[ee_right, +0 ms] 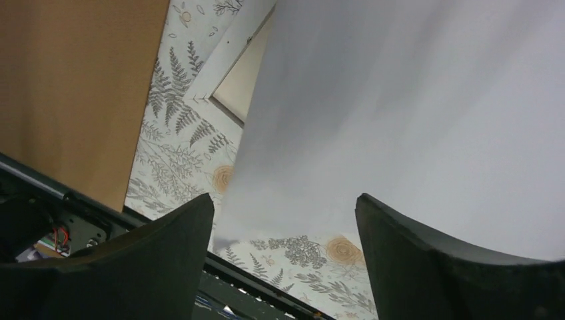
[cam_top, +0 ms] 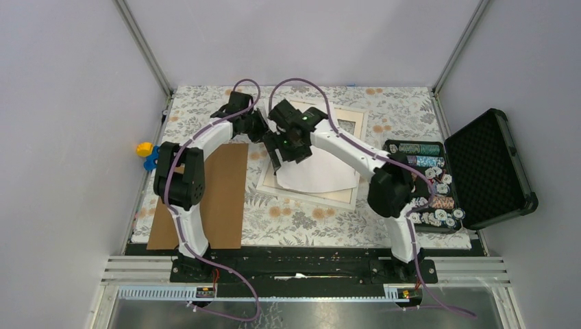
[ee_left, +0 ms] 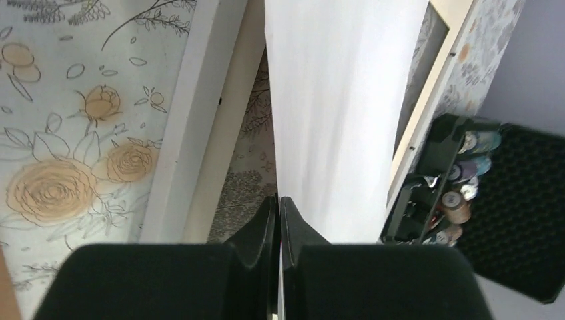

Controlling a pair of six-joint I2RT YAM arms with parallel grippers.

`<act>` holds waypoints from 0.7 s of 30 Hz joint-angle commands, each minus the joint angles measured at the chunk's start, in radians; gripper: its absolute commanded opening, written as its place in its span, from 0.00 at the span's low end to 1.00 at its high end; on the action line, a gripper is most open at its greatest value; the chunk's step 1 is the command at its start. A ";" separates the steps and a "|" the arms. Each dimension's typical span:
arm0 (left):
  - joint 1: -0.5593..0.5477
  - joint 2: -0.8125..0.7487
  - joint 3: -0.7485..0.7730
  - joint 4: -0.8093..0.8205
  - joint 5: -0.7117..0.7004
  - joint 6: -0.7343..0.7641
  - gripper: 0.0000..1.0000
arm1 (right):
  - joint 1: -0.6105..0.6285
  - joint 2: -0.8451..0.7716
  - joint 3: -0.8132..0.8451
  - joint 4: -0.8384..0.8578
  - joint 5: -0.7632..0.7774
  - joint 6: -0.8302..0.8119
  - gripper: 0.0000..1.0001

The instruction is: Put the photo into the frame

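The photo [cam_top: 318, 171] shows only its white back and hangs bowed above the frame [cam_top: 322, 197], a white rectangle flat on the floral cloth. My left gripper [cam_top: 259, 129] is at the sheet's left edge. In the left wrist view its jaws [ee_left: 279, 200] are shut on the photo's [ee_left: 340, 100] thin edge, with the frame's white rim [ee_left: 186, 120] to the left. My right gripper [cam_top: 277, 163] is at the photo's near left corner. In the right wrist view it [ee_right: 286, 213] is open, and the photo [ee_right: 413, 100] hangs loose and blurred beyond its fingertips.
A brown backing board [cam_top: 212, 199] lies left of the frame, near the left arm's base. An open black case [cam_top: 490, 168] with a tray of poker chips [cam_top: 428, 185] stands at the right edge. The frame's rail [cam_top: 308, 264] runs along the near side.
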 commanded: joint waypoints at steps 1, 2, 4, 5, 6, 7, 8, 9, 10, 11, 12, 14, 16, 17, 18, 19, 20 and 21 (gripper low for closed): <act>0.027 0.053 0.098 -0.137 0.094 0.271 0.00 | -0.068 -0.228 -0.073 0.059 -0.088 -0.047 0.90; 0.037 0.068 0.129 -0.186 0.101 0.318 0.00 | -0.097 -0.274 -0.109 0.086 -0.102 -0.048 0.94; 0.059 0.103 0.188 -0.270 0.110 0.404 0.00 | -0.168 -0.360 -0.213 0.152 -0.124 -0.045 0.97; 0.071 0.121 0.217 -0.309 0.117 0.443 0.00 | -0.212 -0.399 -0.273 0.194 -0.143 -0.040 0.98; 0.080 0.140 0.240 -0.335 0.129 0.475 0.00 | -0.251 -0.430 -0.339 0.236 -0.162 -0.032 0.99; 0.088 0.158 0.255 -0.348 0.155 0.500 0.00 | -0.296 -0.457 -0.396 0.275 -0.187 -0.025 0.99; 0.093 0.175 0.263 -0.349 0.182 0.520 0.00 | -0.339 -0.477 -0.455 0.308 -0.220 -0.016 1.00; 0.095 0.192 0.273 -0.348 0.199 0.535 0.00 | -0.380 -0.497 -0.517 0.346 -0.257 -0.002 1.00; 0.093 0.210 0.281 -0.339 0.215 0.545 0.00 | -0.420 -0.513 -0.577 0.391 -0.317 0.019 1.00; 0.092 0.230 0.287 -0.319 0.240 0.548 0.00 | -0.457 -0.527 -0.635 0.428 -0.365 0.039 1.00; 0.092 0.246 0.289 -0.292 0.258 0.536 0.00 | -0.490 -0.539 -0.687 0.468 -0.411 0.056 1.00; 0.089 0.282 0.308 -0.252 0.298 0.514 0.00 | -0.548 -0.559 -0.778 0.543 -0.479 0.089 1.00; 0.077 0.316 0.351 -0.224 0.311 0.527 0.00 | -0.599 -0.568 -0.852 0.594 -0.506 0.112 0.99; 0.072 0.333 0.377 -0.224 0.289 0.526 0.00 | -0.618 -0.567 -0.876 0.607 -0.515 0.119 0.99; 0.071 0.350 0.403 -0.229 0.288 0.515 0.00 | -0.639 -0.565 -0.906 0.620 -0.527 0.130 0.97; 0.069 0.363 0.416 -0.216 0.299 0.498 0.00 | -0.660 -0.566 -0.933 0.642 -0.539 0.145 0.96; 0.064 0.370 0.417 -0.197 0.295 0.474 0.00 | -0.680 -0.574 -0.959 0.665 -0.544 0.159 0.95; 0.054 0.370 0.412 -0.176 0.284 0.460 0.00 | -0.697 -0.593 -0.982 0.680 -0.534 0.167 0.94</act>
